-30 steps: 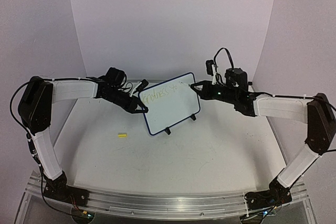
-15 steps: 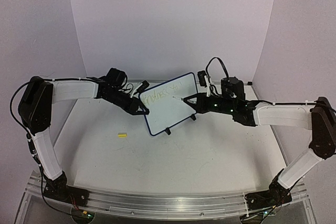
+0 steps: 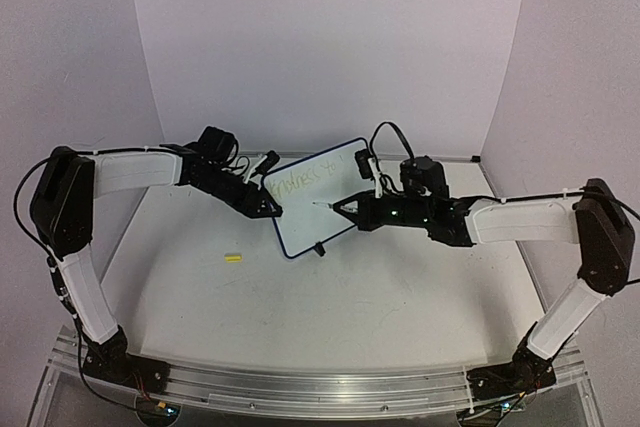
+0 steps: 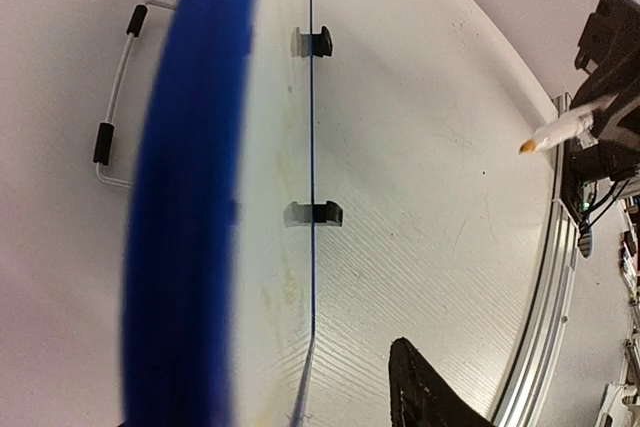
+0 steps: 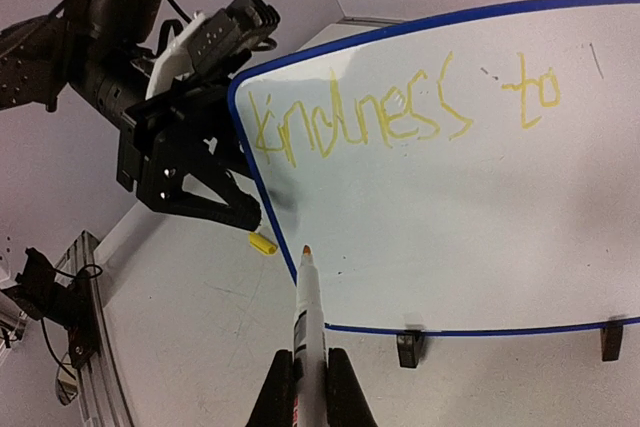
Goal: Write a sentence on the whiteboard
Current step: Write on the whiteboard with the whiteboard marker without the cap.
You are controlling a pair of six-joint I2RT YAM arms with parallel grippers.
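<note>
Right wrist: two words (image 5: 400, 112), one whiteboard (image 5: 480, 227), right hand (image 5: 310, 359) pinching one marker (image 5: 308, 297), left hand (image 5: 208, 205) spread.

The left arm (image 3: 140, 169) and right arm (image 3: 520, 219) stretch inward from raised elbows, forearms roughly level. The left gripper (image 3: 268, 209) points right, jaws parted — the right gripper (image 3: 350, 207) points left, pinched tight on a marker (image 5: 309, 307).

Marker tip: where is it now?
Right wrist view: the marker aims at the lower-left rim of the whiteboard, under the first word of the sentence.
</note>
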